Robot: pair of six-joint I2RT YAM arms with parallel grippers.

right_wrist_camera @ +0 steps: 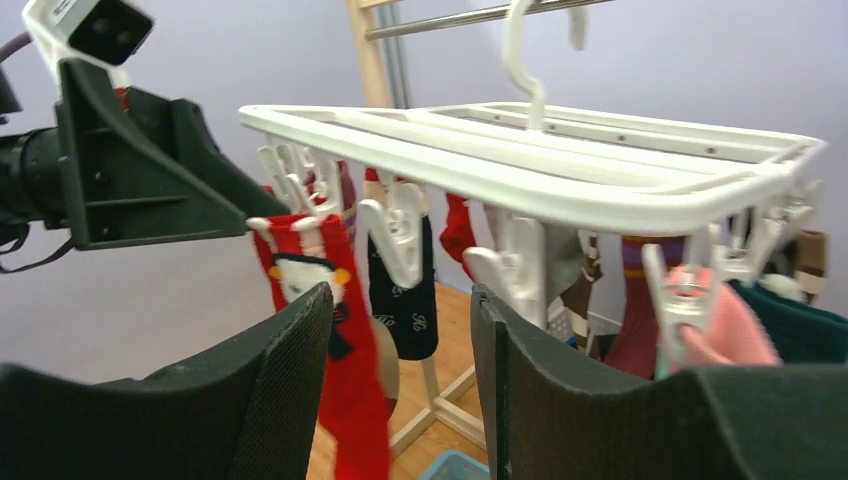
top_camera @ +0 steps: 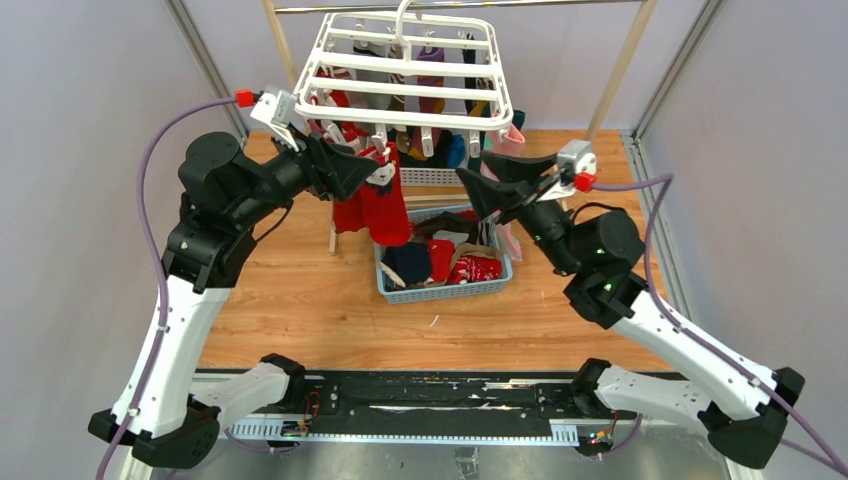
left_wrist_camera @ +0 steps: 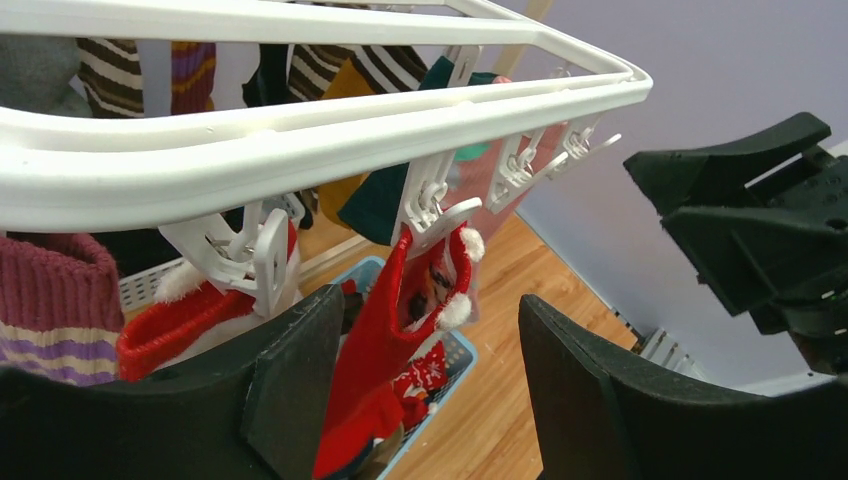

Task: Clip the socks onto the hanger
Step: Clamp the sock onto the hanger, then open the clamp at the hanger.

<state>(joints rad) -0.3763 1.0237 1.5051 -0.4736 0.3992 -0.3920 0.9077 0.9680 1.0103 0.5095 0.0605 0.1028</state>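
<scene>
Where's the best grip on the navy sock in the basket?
Pinch the navy sock on its bunched top fold, coming straight down from above. It lies crumpled at the left end of the basket, and the walls likely block any side approach.

The left arm (top_camera: pixel 205 240) rises from its base at the near left, bends at the elbow and extends far and to the right. The left gripper (top_camera: pixel 368 168) points right, jaws spread wide. The right arm (top_camera: pixel 620 290) rises from the near right, bends and extends far and to the left. The right gripper (top_camera: pixel 490 185) points left, jaws parted. The two grippers face each other, near but apart.
</scene>
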